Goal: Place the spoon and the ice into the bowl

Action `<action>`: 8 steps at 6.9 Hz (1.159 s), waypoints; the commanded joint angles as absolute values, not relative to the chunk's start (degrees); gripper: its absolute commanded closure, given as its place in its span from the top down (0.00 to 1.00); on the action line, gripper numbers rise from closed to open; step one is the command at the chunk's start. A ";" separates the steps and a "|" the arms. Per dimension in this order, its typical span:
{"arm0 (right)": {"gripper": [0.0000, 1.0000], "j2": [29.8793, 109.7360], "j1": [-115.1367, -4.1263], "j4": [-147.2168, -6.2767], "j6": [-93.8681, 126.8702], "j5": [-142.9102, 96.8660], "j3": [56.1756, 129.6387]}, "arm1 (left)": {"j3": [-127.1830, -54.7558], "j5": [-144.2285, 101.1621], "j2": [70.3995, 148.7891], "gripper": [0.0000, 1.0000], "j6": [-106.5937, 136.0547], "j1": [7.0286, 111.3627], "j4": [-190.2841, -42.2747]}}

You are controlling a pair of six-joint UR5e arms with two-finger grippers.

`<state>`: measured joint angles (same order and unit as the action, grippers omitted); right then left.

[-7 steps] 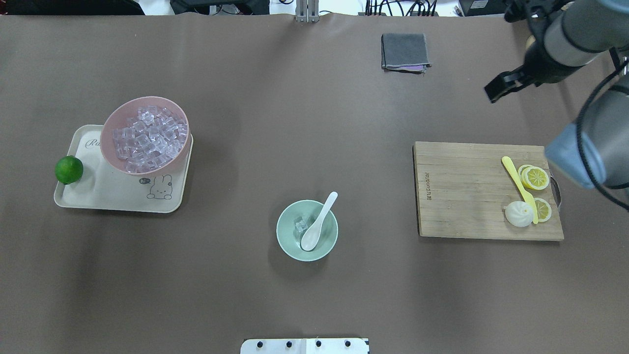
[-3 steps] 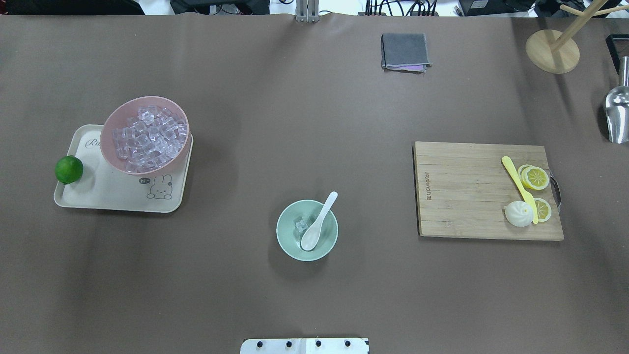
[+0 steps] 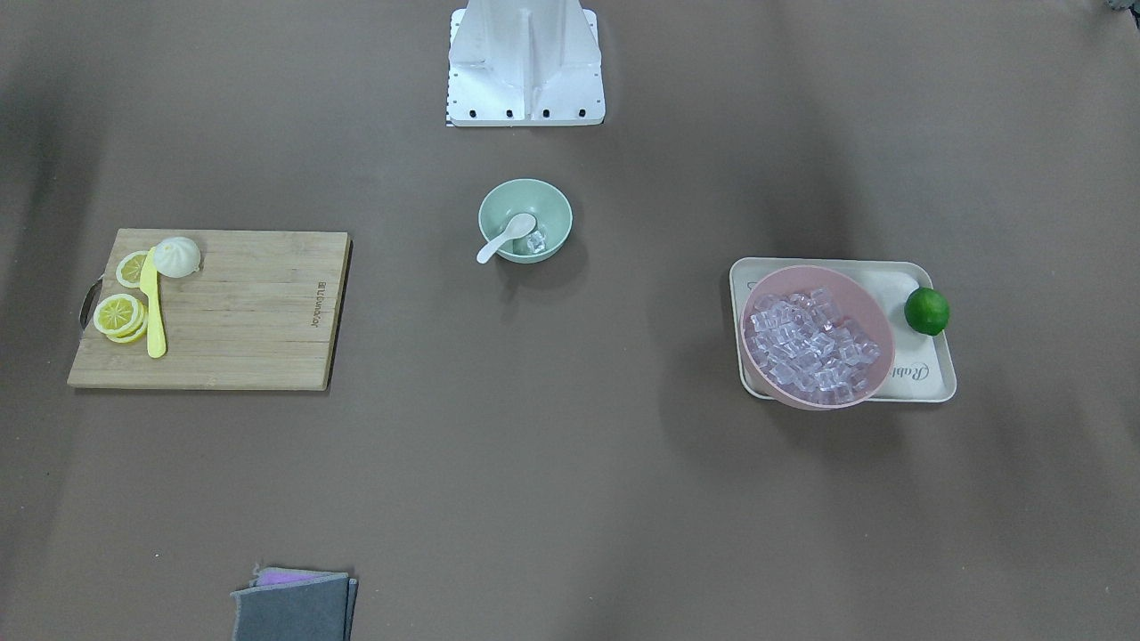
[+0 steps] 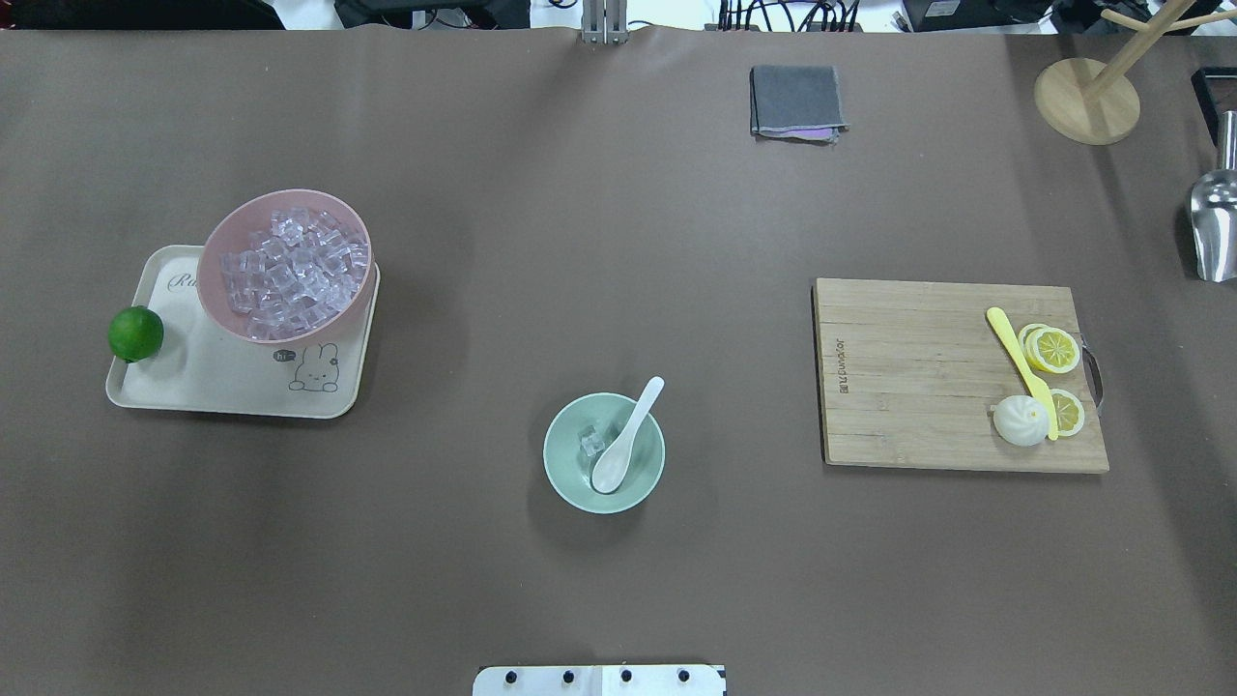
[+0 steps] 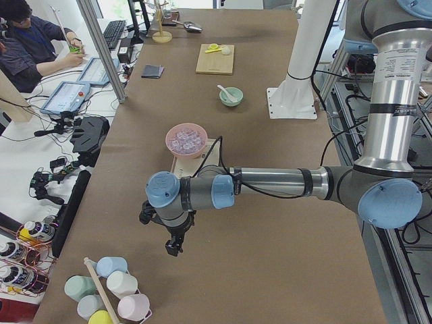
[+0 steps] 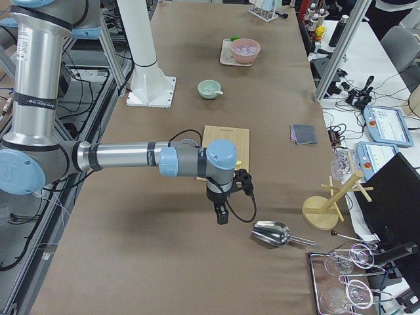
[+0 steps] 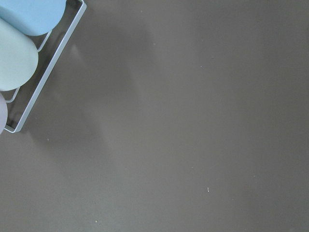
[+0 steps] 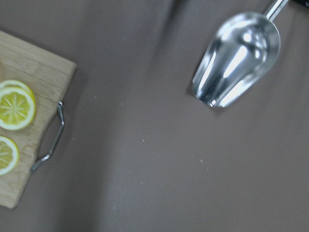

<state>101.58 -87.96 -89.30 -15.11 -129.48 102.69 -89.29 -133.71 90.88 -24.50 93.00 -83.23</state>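
The glossy white spoon [image 4: 626,437] is propped in the mint bowl [image 4: 560,474], handle toward one o'clock, clear ice [image 4: 590,442] beside it. The left gripper [image 5: 174,248] and right gripper [image 6: 222,218] are pointed downward; both are open.

The brown table [image 4: 618,242] fills the overhead view. A mint-green bowl [image 4: 638,488] stands at lower centre, a cream tray [image 4: 232,387] at middle left, and a wooden cutting board [image 4: 908,377] at middle right. Near the top edge lie a folded grey cloth [image 4: 796,101] right of centre and, in the upper right corner, a round wooden stand base [image 4: 1086,101]. A metal scoop [image 4: 1214,232] lies at the right edge, and the white base plate [image 4: 599,680] sits at bottom centre.
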 commanded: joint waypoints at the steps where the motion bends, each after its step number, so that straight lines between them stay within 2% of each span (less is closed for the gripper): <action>1: 1.00 103.62 -88.33 -77.31 -15.29 -132.17 97.14 | -94.80 -133.42 86.42 0.99 -24.79 93.34 -84.11; 4: 1.00 104.33 -88.33 -69.18 -14.94 -134.03 92.48 | -95.63 -133.42 85.61 0.99 -24.79 93.34 -84.29; 8: 1.00 104.06 -88.42 -70.22 -15.38 -137.29 93.34 | -95.36 -133.42 85.43 0.99 -24.79 93.34 -84.29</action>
